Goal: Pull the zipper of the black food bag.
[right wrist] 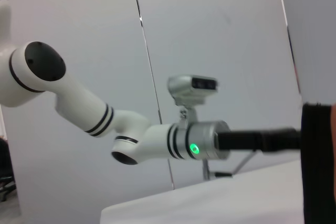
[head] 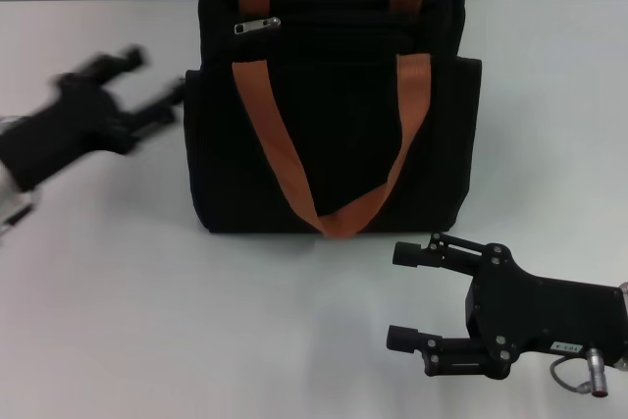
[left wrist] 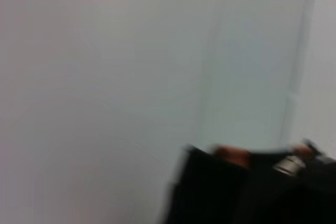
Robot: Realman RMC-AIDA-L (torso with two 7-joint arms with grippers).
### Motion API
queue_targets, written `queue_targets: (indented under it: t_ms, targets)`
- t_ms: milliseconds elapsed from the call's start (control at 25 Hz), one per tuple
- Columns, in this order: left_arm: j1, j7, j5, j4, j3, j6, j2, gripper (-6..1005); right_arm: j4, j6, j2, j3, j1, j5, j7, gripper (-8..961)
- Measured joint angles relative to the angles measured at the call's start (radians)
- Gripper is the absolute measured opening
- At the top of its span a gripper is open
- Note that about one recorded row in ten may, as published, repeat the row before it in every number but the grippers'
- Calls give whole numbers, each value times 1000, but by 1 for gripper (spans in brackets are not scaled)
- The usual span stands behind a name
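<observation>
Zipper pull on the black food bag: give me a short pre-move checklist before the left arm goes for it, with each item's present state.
1. Zipper in view, at the robot's-left end of the top zip line: ok.
2. Black food bag upright on the table: ok.
3. Orange straps clear of the pull tab: ok.
4. Left gripper beside the bag's left side, motion-blurred, not touching the zipper: not ok yet.
5. Left fingers open enough for the tab: ok.
6. Right gripper low in front of the bag, open, holding nothing, apart from it: ok.
</observation>
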Motion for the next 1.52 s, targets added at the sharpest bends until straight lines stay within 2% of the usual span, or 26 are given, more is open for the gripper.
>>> queue_targets:
  t_ms: [120, 240, 520, 720, 960, 1160, 1280, 1440, 1520]
  targets:
    - [-52, -9, -9, -11, 144, -36, -3, 718, 25, 4, -1, 3, -4, 12, -37, 832]
    - [-72, -5, -27, -22, 153, -38, -5, 713, 28, 5, -1, 3, -4, 12, -37, 832]
    - [-101, 75, -167, -110, 160, -70, -6, 701, 37, 5, 0, 3, 2, 14, -38, 832]
    - [-102, 107, -182, -129, 160, -78, -6, 693, 41, 5, 1, 3, 5, 23, -39, 832]
    - [-67, 183, -310, -193, 153, -11, -6, 683, 54, 14, 1, 3, 19, 28, -39, 831]
    - [-63, 166, -328, -201, 157, 0, -3, 675, 63, 19, 1, 3, 23, 34, -40, 831]
    - [-69, 165, -323, -203, 165, -2, -4, 462, 68, 19, 1, 3, 23, 34, -40, 832]
    - [-78, 171, -322, -209, 170, -2, -5, 365, 77, 20, 1, 6, 22, 50, -39, 832]
    - [-84, 173, -328, -226, 164, -10, -6, 316, 96, 10, 1, 9, 21, 121, -33, 831]
